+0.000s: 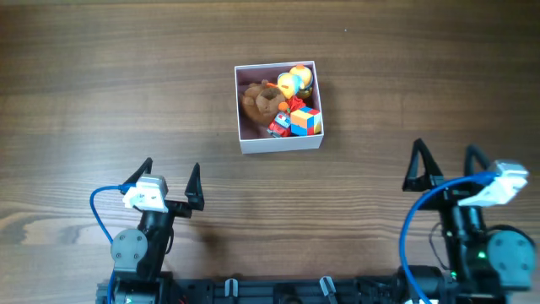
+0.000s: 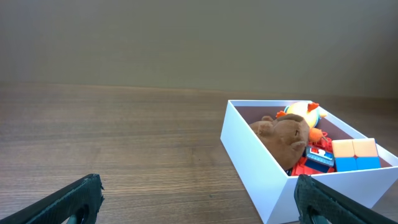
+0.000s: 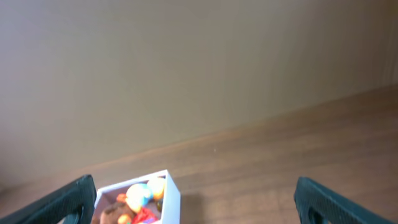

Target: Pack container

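Ahead of and between the wide-open, empty left gripper [image 1: 171,176] and right gripper [image 1: 445,165], the toy-filled box [image 1: 283,142] looks light, thin-walled and smooth, so pinching one wall's rim seems best.

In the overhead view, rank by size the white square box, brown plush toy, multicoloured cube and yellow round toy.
White square box, largest.
Brown plush toy.
Multicoloured cube and yellow round toy look about equal, so I won't rank them.
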Robot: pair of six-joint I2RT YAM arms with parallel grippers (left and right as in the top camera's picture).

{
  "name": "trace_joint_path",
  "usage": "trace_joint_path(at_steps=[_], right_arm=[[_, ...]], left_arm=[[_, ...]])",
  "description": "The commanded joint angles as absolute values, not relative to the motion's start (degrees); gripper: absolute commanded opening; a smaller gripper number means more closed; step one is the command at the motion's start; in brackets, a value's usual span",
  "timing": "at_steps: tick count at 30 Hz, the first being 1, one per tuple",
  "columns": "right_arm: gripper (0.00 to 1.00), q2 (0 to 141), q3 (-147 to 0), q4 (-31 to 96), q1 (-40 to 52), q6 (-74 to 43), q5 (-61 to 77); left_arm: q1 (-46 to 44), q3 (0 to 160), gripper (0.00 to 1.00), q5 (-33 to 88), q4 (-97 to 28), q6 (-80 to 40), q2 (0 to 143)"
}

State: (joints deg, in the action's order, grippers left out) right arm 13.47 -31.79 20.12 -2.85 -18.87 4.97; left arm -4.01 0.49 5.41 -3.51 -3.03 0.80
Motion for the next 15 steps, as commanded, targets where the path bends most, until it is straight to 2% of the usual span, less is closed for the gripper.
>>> trace_joint_path(at_steps=[1, 11, 15], right_arm=[[1.00, 8.12, -25.06, 16.43, -3.03, -16.40, 3.90], [1.00, 0.16, -14.44, 9.45, -3.01, 5.10, 10.79], [1.00, 0.19, -11.88, 7.31, -3.01, 5.98, 11.09]], left_arm=[[-3.57, 0.32, 1.00, 5.45, -3.95, -1.89, 0.27], [-3.57, 0.32, 1.00, 5.45, -3.95, -1.89, 0.27], [-3.57, 0.32, 1.00, 5.48, -3.95, -1.89, 0.27]])
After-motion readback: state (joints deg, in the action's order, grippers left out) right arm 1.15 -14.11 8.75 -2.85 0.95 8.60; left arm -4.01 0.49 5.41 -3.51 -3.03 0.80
